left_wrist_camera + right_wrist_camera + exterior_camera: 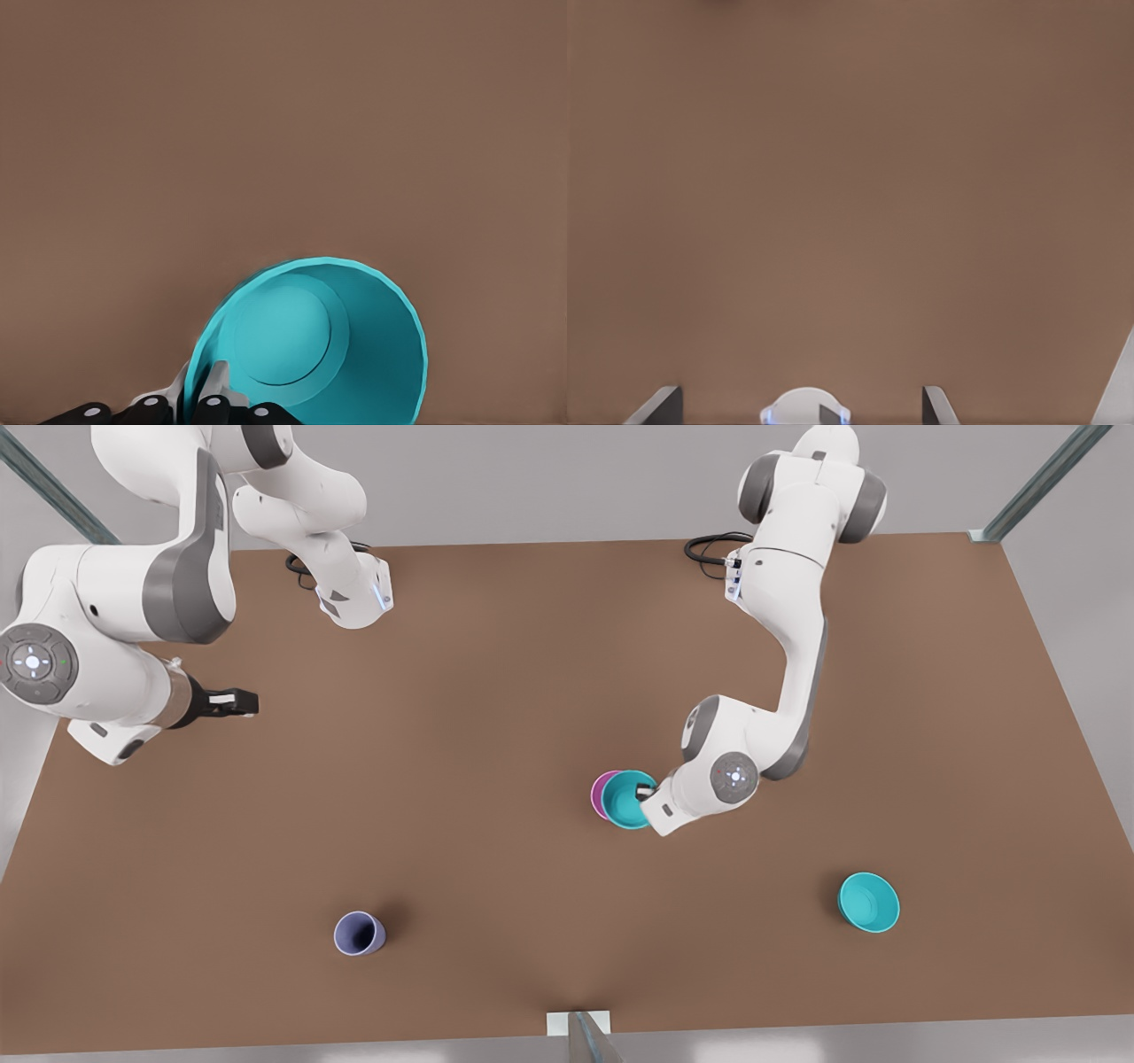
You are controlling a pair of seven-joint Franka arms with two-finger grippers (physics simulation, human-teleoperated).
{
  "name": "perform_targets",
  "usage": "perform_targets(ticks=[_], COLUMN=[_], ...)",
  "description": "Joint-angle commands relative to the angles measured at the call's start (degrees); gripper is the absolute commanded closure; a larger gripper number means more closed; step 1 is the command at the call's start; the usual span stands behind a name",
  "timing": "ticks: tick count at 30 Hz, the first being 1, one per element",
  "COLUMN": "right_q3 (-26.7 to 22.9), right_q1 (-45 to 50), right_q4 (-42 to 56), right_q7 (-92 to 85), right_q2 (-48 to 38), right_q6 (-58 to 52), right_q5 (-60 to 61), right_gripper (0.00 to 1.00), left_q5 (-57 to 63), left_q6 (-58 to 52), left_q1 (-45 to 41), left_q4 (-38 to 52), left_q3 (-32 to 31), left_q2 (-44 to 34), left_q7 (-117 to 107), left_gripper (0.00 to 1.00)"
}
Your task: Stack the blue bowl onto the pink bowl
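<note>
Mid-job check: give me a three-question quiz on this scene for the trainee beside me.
1. True or false: the left tool grips the blue bowl by its rim.
2. Fill in: in the front view, the blue bowl hides most of the ___ bowl.
3. The right tool, at the front view's left, is: A) open and waiting; B) shut on the blue bowl; C) shut on nothing.

Key: 1 true. 2 pink. 3 A.
</note>
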Motion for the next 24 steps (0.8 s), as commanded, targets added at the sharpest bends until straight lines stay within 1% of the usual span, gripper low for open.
perform_targets(ticks=[1, 4, 8, 11, 24], right_q3=[0.0, 0.0, 0.0, 0.0, 0.0], right_q1=[0.0, 0.0, 0.0, 0.0, 0.0], right_q4=[0.0, 0.0, 0.0, 0.0, 0.2], right_q7=[-5.1, -5.2, -5.2, -5.1, -5.2], right_q2=[0.0, 0.3, 0.5, 0.7, 0.9], right_q6=[-0.1, -0.1, -0.1, -0.1, 0.2], right_q5=[0.0, 0.1, 0.1, 0.2, -0.1], right_gripper=[0.0, 0.0, 0.0, 0.0, 0.0], left_q5=[-0.4, -0.4, -0.9, -1.1, -1.1], left_q6=[-3.1, -4.4, -2.7, -2.7, -2.0], left_q1=[0.1, 0.4, 0.5, 0.2, -0.7], left_q4=[0.0, 0.0, 0.0, 0.0, 0.0], left_q3=[-0.8, -0.9, -1.0, -1.8, -1.9], left_q2=[0.0, 0.8, 2.4, 2.4, 3.6], left_q7=[-30.5, -30.5, -30.3, -30.5, -30.6], left_gripper=[0.79, 0.79, 0.79, 0.79, 0.79])
